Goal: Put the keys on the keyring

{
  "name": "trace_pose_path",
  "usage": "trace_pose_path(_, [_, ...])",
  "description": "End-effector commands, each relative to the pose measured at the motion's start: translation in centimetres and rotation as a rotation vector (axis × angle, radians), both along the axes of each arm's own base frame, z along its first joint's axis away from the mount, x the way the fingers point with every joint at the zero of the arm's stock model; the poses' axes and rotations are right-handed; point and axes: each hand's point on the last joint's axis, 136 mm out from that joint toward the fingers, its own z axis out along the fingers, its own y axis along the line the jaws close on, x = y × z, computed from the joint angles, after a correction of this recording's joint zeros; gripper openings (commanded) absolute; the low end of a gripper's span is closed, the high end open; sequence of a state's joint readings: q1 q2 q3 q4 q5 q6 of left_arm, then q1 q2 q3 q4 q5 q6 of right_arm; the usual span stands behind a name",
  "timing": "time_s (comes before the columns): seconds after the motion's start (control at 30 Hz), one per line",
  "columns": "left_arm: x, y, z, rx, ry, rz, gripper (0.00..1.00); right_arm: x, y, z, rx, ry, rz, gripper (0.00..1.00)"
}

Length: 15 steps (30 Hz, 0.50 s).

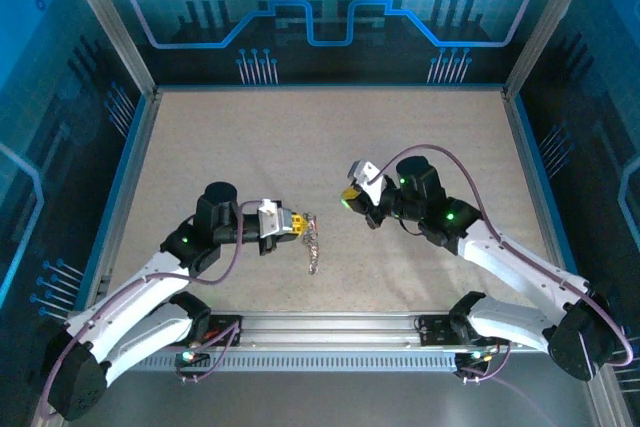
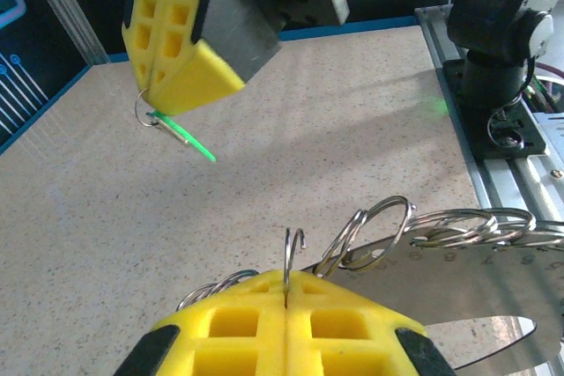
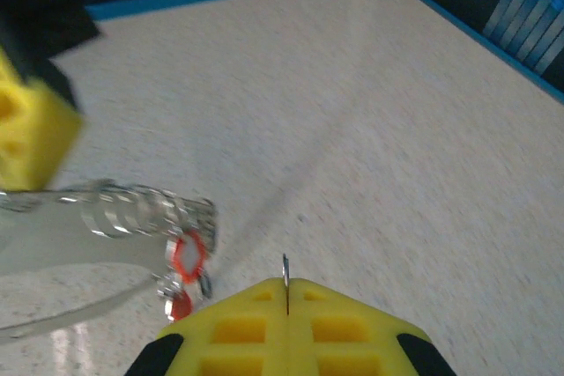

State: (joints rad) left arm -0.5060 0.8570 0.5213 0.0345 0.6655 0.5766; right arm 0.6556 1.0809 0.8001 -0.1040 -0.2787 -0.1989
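Pinching the keyring (image 2: 379, 226) in our tight-closed left gripper (image 2: 286, 292) so its loops are exposed, we hold the green key (image 2: 181, 134) clamped in our right gripper (image 2: 157, 85) near it, probably for threading.

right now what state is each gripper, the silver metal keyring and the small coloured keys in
left gripper: shut on silver metal keyring
right gripper: shut on green-headed key
silver metal keyring: held, dangling
green-headed key: held apart from the keyring
red-headed keys: hanging on the keyring
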Motion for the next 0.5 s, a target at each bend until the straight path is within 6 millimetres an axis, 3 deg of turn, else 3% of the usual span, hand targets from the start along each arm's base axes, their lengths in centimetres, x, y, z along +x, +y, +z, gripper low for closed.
trace_pose_path(0.0, [0.2,-0.2,1.7,-0.021,-0.075,-0.002,0.00,-2.4,2.6,2.6,0.087,-0.074,0.180,0.00])
trace_pose_path(0.17, [1.1,0.0,1.9,-0.013,-0.047,0.055,0.00,-3.5,4.1,3.1,0.092,-0.069,0.233,0.00])
trace_pose_path(0.47, [2.0,0.4,2.1,-0.011,-0.061,0.110,0.00,-3.9,5.0,1.6,0.044,0.022,0.203,0.00])
